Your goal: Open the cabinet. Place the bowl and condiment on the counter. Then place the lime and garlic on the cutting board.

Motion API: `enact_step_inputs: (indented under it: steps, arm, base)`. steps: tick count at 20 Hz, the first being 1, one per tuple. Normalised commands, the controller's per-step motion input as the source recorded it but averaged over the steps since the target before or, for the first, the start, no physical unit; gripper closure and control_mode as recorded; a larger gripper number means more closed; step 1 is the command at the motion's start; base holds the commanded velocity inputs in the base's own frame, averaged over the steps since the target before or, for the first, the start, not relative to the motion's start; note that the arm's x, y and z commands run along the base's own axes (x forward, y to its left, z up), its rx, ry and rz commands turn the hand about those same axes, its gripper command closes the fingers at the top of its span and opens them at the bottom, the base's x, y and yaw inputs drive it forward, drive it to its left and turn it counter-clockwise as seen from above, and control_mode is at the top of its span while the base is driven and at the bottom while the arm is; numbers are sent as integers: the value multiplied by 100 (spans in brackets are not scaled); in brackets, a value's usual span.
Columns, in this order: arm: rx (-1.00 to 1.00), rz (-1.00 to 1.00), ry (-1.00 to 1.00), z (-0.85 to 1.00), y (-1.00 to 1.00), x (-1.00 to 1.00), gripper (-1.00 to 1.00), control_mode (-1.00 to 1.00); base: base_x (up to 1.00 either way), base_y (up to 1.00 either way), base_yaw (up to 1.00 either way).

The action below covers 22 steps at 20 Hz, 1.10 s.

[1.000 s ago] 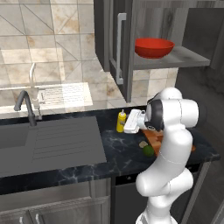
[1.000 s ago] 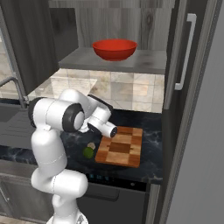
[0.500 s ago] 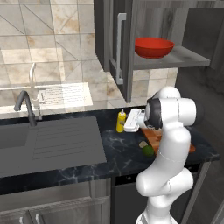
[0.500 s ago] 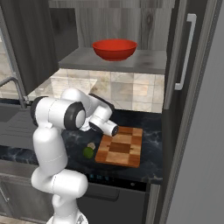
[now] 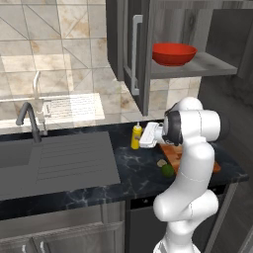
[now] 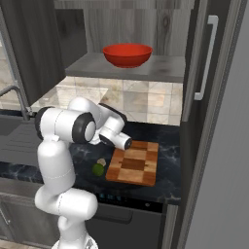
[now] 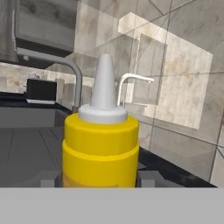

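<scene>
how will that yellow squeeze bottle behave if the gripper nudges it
The condiment stands upright on the counter, tall and slim, so it probably tips easily. Its round, glossy body would likely roll once down, and may slip between the fingers.

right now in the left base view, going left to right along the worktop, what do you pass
faucet → sink drainboard → yellow condiment bottle → lime → cutting board

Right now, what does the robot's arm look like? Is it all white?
Mostly white. The arm is made of fat, rounded, shiny segments, like tubes stacked together, with dark grey rings at the joints. The hand at its end is a flat white block, and the gripper has two small dark fingertips. No cables or markings show.
</scene>
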Motion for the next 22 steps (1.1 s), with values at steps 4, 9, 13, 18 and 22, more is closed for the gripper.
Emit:
enact_step_inputs:
  steps: [4, 9, 13, 18, 22]
  arm:
    - [0, 0, 0, -7, 5, 1, -100, -100]
    - [0, 0, 0, 0, 1, 0, -100, -100]
    - [0, 0, 0, 0, 0, 0, -100, -100]
    - [0, 0, 0, 0, 0, -1, -100, -100]
    - [1, 0, 0, 0, 0, -8, -100, -100]
  base:
    - [0, 0, 0]
    - [0, 0, 0]
    - [0, 0, 0]
    - [0, 0, 0]
    - [0, 0, 0]
